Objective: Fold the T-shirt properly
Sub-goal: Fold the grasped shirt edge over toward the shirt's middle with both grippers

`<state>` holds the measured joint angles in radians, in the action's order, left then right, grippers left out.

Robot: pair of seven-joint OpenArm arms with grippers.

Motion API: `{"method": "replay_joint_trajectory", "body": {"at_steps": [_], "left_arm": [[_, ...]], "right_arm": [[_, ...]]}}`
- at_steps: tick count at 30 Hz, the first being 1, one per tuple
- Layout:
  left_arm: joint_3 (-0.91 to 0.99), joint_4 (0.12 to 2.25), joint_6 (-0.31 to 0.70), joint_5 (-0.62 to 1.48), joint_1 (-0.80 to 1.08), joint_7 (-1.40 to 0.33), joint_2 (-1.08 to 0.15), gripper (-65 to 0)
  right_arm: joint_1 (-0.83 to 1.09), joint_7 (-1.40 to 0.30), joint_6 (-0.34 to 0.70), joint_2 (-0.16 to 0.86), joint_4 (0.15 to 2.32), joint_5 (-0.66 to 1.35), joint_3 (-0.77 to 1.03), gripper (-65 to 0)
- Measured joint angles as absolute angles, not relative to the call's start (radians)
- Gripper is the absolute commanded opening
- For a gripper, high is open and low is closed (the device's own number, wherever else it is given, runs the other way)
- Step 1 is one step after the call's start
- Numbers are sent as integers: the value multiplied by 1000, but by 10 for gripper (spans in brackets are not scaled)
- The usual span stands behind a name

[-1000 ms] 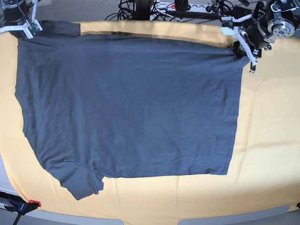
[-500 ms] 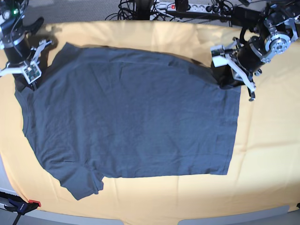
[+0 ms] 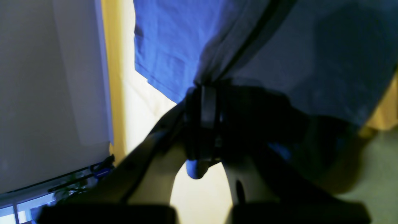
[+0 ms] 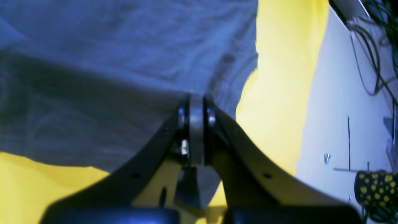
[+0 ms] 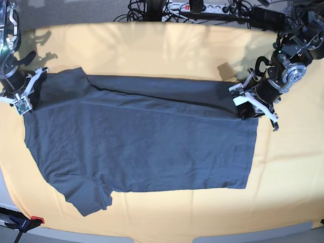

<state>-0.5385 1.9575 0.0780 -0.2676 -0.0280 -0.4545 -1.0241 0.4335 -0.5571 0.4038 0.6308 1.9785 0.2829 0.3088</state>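
The dark slate-grey T-shirt [image 5: 142, 152] lies spread on the yellow-covered table [image 5: 152, 45], with its far edge lifted and drawn forward over the body as a folded band. My left gripper [image 5: 246, 107] is shut on the shirt's far corner at the base view's right. In the left wrist view its fingertips [image 3: 206, 93] pinch the cloth [image 3: 311, 56], which hangs above them. My right gripper [image 5: 28, 98] is shut on the shirt's shoulder at the base view's left. The right wrist view shows this gripper [image 4: 196, 102] clamped on fabric [image 4: 108, 62]. One sleeve [image 5: 88, 195] lies flat near the front.
A power strip and tangled cables [image 5: 202, 7] lie behind the table's far edge. A red and blue clamp [image 5: 23, 221] grips the front left corner. Bare yellow cover shows behind the shirt and along the right side [image 5: 293, 167].
Both grippers have come forward from the table's far edge, drawing the shirt's far edge with them over the body. The bare yellow strip behind the shirt has widened.
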Motion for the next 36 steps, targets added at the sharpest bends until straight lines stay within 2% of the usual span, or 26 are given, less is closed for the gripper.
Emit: {"method": "replay_joint_trajectory", "body": {"at_steps": [10,13,17,24,25,26,29,30,31,32,36], "left_arm": [[-538,1937,78,-268,-34,-452,-1022,-650],[-538,1918,33,-270,-33,-451,-1016,-650],[-538,1900,25,-270,-34,-453,-1003,-650],[-538,1891,22,-269,-34,-460,-978,-650],[-538,1891,22,-269,-34,-458,-978,-650],[-538,1891,22,-269,-34,-458,-978,-626],[-538,1891,-2,-264,-43,-458,-978,-400],[-538,1891,-19,-247,-51,-471,-978,-329],[-538,1891,-28,-221,-62,-485,-978,-279],[-538,1896,-30,-196,-73,-519,-981,-261],[-538,1961,10,-186,-72,-587,-1007,-262]], "right_arm": [[284,-564,401,631,1855,281,181,-650],[251,-579,391,630,1843,233,141,-650],[231,-583,340,632,1843,209,133,-650],[232,-583,350,630,1812,211,133,-650],[232,-583,349,630,1812,210,133,-632],[232,-583,339,630,1812,210,133,-560],[218,-591,288,631,1811,201,133,-300],[205,-615,287,631,1812,203,134,-250],[189,-649,287,631,1812,221,134,-244],[170,-679,313,631,1811,245,134,-249],[164,-710,465,651,1838,375,134,-291]]}}
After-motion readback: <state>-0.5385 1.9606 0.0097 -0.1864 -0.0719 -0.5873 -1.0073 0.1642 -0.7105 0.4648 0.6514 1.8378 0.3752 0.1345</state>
